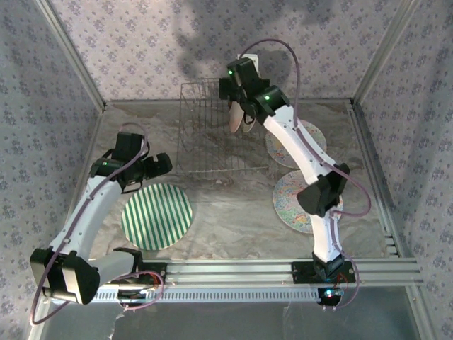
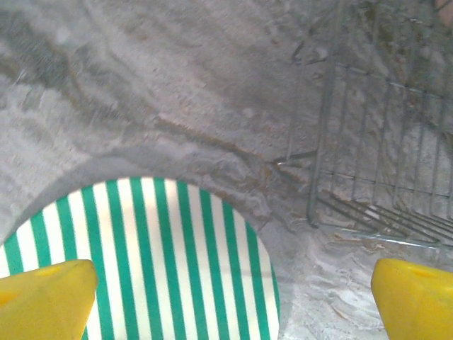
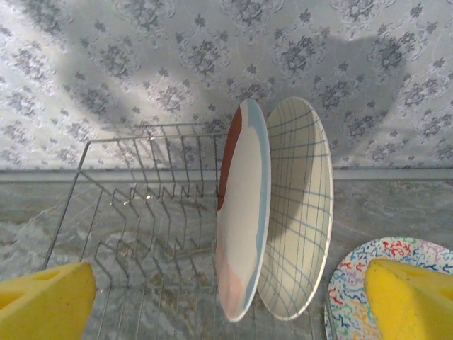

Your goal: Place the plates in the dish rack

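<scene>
A green-white striped plate (image 1: 157, 216) lies flat on the table at the front left. My left gripper (image 1: 157, 165) hovers just above its far edge, open and holding nothing; in the left wrist view the striped plate (image 2: 141, 255) lies between and below the yellow fingertips (image 2: 46, 297). The wire dish rack (image 1: 205, 134) stands at the back centre. Two plates stand upright in its right side: a cream one with red and blue patches (image 3: 244, 212) and a cream one with thin grid lines (image 3: 301, 212). My right gripper (image 1: 239, 95) hangs open just above them. Two mosaic plates (image 1: 294, 205), (image 1: 311, 138) lie flat to the right.
The rack's left rows of prongs (image 3: 141, 212) hold nothing. Patterned walls close in the back and sides, and a metal frame rail (image 1: 368, 166) runs along the right edge. My right arm crosses over the two mosaic plates.
</scene>
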Controlling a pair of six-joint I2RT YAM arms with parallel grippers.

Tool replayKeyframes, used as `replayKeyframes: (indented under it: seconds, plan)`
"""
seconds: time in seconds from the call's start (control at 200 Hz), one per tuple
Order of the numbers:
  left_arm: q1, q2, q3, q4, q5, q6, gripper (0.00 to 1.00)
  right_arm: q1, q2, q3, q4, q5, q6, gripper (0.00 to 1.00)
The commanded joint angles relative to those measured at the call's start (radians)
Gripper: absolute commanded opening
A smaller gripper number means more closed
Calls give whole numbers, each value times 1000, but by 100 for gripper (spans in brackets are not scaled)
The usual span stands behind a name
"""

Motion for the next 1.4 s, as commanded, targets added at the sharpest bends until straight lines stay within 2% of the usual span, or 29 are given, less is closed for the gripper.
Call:
replayKeyframes:
  seconds: [0.0,0.235,0.43,0.59,0.755,0.909,1.054,1.164,1.394]
  plan:
    - [27,-36,25,-154,-15,-98,99,11,-115,-95,25,-103,-17,100]
    - [90,-93,33,-254,2,-99,99,17,-305,-321,37,-381,7,100]
    - [170,-117,-28,-278,12,-50,100,36,-472,-591,110,-619,77,98]
    - [217,-150,-104,-250,19,-31,99,88,-564,-754,119,-734,102,97]
    - [227,-190,-189,-205,0,-55,99,184,-644,-955,241,-796,216,97]
    - [228,-246,-222,-167,-36,-128,99,296,-673,-1122,381,-778,352,97]
    - [227,-284,-323,-67,-79,-216,99,384,-684,-1281,535,-741,466,97]
    - [228,-291,-384,1,-89,-256,99,431,-658,-1372,640,-701,531,97]
    - [228,-285,-455,94,-88,-267,99,460,-534,-1462,812,-727,600,97]
